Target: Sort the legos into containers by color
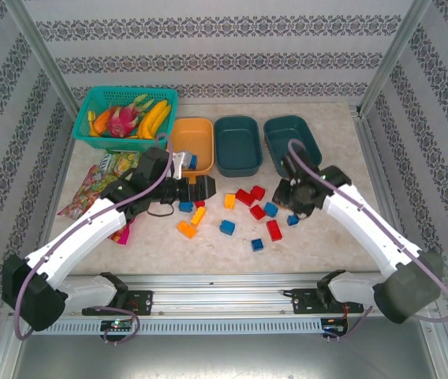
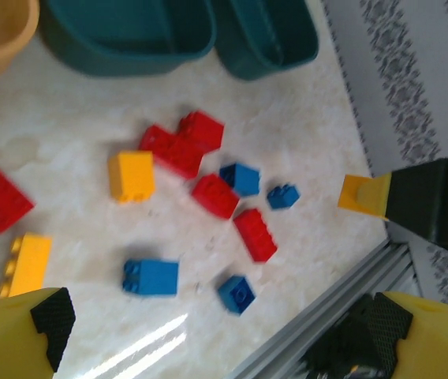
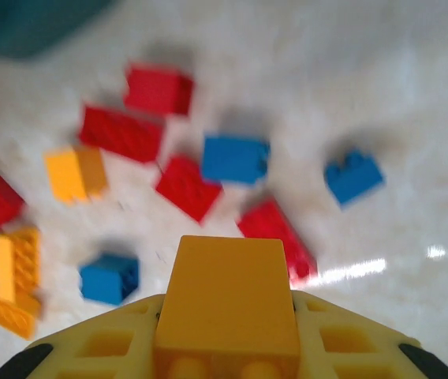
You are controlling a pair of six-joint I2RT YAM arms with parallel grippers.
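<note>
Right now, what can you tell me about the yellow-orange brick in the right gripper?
The yellow-orange brick is a small, blocky piece of smooth plastic. One flat face is turned toward the right wrist camera, and there are rounded shapes at its near end. It is clamped between the yellow fingers of the right gripper, which press on two opposite sides. In the left wrist view its end pokes out from the gripper's dark tip, seemingly clear of the table. Nothing else appears to touch it.

My right end effector [image 3: 225, 351] grips a yellow-orange brick [image 3: 228, 292]; below it, blurred red, blue and orange legos [image 3: 188, 188] lie scattered on the pale surface [image 3: 382, 79].
</note>
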